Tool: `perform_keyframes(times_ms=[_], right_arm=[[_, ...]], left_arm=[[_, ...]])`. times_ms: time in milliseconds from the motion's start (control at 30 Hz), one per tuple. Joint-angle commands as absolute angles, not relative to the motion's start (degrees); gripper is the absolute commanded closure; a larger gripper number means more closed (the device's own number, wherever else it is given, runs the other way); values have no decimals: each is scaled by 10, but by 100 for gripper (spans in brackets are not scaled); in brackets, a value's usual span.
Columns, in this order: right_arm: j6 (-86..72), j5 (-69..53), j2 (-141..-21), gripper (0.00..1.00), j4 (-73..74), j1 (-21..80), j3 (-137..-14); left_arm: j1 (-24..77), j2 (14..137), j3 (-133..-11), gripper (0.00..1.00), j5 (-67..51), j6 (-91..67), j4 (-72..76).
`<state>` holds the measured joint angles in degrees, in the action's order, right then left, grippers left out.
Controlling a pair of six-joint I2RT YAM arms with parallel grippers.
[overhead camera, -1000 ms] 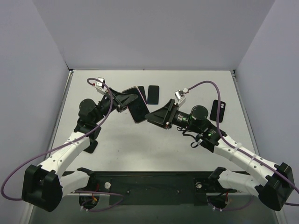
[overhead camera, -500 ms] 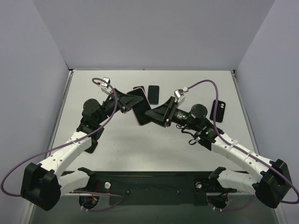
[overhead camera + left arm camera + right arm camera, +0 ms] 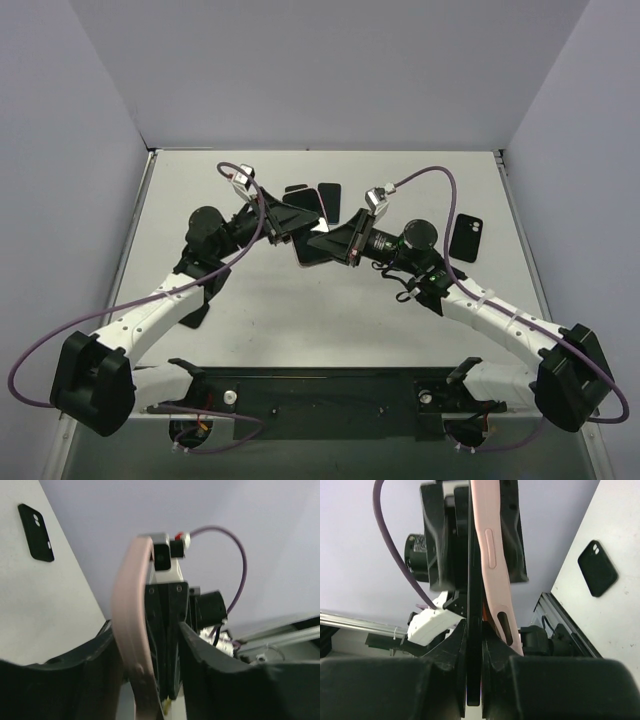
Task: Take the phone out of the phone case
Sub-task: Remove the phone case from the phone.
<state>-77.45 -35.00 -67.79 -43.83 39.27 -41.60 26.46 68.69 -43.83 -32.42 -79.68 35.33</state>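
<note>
Above the middle of the table (image 3: 250, 330) the pink phone case (image 3: 492, 565) is held up in the air, with the phone (image 3: 475, 595) partly out of it. We judge the case soft and springy, since its rim bows away, so it is best taken at a corner lip. The phone looks stiff, slick and breakable, so we would hold its bared long edge squarely. The right pincer (image 3: 474, 635) is clamped on that edge. The case lies between the fingers of the left pincer (image 3: 150, 635), but we cannot tell whether they grip it.
</note>
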Motion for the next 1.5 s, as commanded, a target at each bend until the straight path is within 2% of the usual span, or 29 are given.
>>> perform_keyframes(times_ms=[0, 100, 267, 433, 533, 633, 1000, 1100, 1167, 1267, 1400, 1467], right_arm=[[-829, -325, -666, 100, -576, 367, -405], [-860, -346, -662, 100, -613, 352, -399], [-901, -371, -657, 100, -637, 325, -395], [-938, -378, -659, 100, -693, 319, -391], [-940, -378, -660, 100, -693, 319, -391], [-931, -377, -661, 100, -686, 320, -388], [-926, -375, -659, 100, -680, 323, -387], [-924, -378, -659, 100, -679, 327, -390], [-916, -378, -657, 100, -667, 332, -392], [-890, -376, -654, 100, -637, 341, -394], [-862, -372, -642, 100, -599, 348, -392], [-844, -371, -634, 100, -576, 349, -392]], left_arm=[[282, 661, -454, 41, -402, -768, 378], [267, 643, -428, 36, -405, -752, 379], [247, 604, -388, 36, -410, -733, 392], [248, 584, -376, 43, -400, -693, 353], [250, 587, -381, 43, -407, -694, 365], [262, 594, -390, 34, -416, -696, 375], [294, 606, -403, 29, -400, -684, 363], [294, 615, -417, 35, -371, -661, 287], [294, 628, -438, 46, -353, -638, 228], [294, 651, -476, 55, -326, -600, 148], [292, 680, -517, 73, -311, -576, 91], [287, 682, -527, 86, -282, -558, 60]])
